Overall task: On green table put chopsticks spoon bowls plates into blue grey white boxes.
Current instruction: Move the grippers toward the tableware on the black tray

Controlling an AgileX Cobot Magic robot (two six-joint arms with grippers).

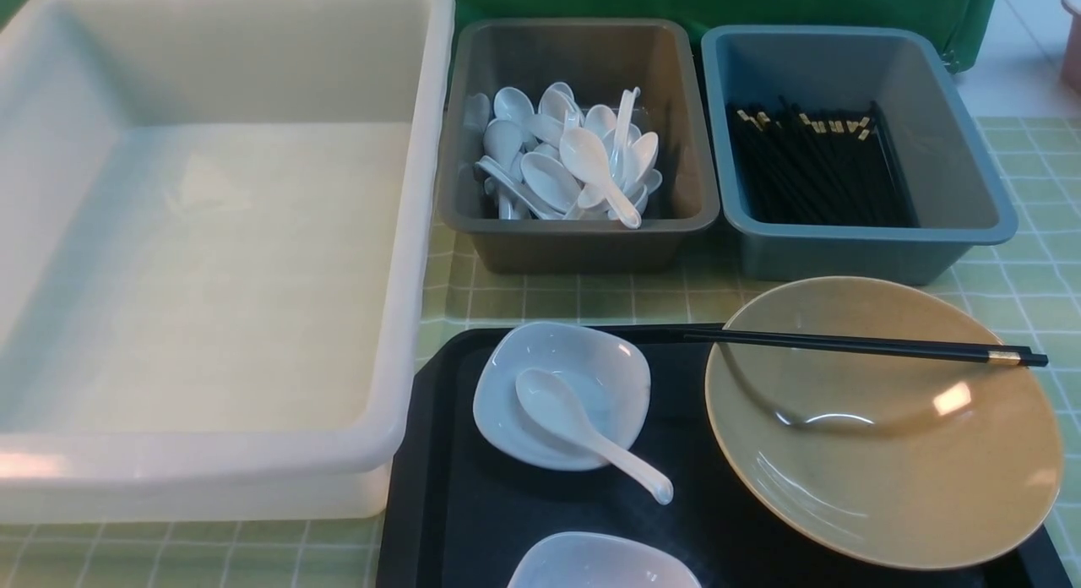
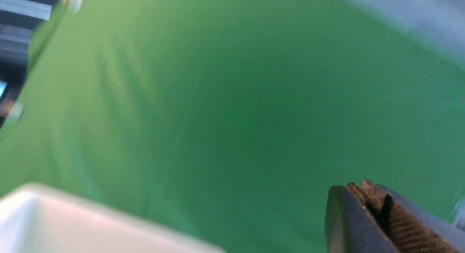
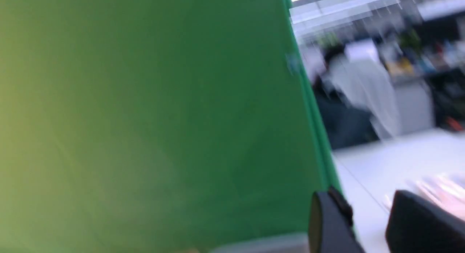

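- Claws: your left claw (image 2: 367, 187) is clenched; your right claw (image 3: 367, 198) is released, its tips apart.
- You have the tan bowl (image 1: 887, 453) over the black tray's (image 1: 540, 508) right edge, chopsticks (image 1: 861, 343) across it.
- Your white dish (image 1: 562, 394) with its spoon (image 1: 583, 427) sits near the tray's far left corner.

No readable text, labels, brands, numbers or signs on anything in the three views.
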